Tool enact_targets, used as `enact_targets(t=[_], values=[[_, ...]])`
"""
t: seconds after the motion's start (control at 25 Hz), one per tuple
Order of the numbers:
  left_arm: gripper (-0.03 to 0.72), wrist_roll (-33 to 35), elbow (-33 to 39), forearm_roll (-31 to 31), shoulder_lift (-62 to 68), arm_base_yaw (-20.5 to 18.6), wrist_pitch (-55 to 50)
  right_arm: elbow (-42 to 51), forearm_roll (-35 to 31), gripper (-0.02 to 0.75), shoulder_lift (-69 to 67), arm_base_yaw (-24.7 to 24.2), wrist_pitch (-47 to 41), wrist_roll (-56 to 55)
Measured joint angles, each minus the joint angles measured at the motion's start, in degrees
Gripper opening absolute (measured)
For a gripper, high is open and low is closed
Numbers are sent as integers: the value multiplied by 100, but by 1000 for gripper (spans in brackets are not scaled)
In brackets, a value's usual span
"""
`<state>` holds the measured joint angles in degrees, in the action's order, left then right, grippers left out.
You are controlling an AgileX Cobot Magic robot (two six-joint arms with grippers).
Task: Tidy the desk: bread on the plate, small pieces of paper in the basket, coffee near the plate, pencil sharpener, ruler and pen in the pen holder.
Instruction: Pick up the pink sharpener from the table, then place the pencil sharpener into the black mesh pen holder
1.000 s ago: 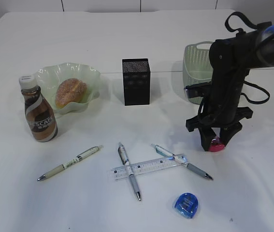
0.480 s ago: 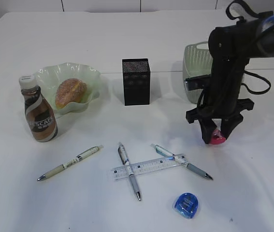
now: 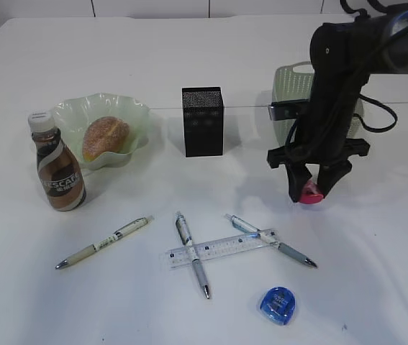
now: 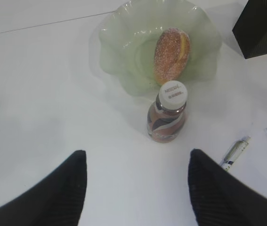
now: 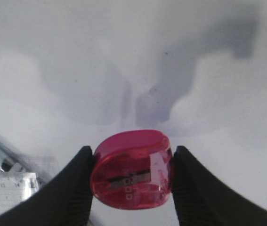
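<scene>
One gripper [image 3: 309, 188] points down, clamping pink sharpener [image 3: 309, 192].

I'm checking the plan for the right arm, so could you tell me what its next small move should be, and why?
Probably carry the pink pencil sharpener leftward and up toward the pen holder. The right gripper is shut on it and holds it clear of the desk, while the holder's open top sits off to the left, not beneath the gripper.
</scene>
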<state>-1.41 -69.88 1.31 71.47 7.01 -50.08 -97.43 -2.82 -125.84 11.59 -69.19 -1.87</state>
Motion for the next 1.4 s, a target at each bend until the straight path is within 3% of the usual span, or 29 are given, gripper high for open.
enact_targets(t=[1.16,1.4], values=[[474,0,0,36,0,0,113,-2087,-396,386,-8,175,-72,333],[474,0,0,49,0,0,113,-2214,-432,386,-8,369,666,482]])
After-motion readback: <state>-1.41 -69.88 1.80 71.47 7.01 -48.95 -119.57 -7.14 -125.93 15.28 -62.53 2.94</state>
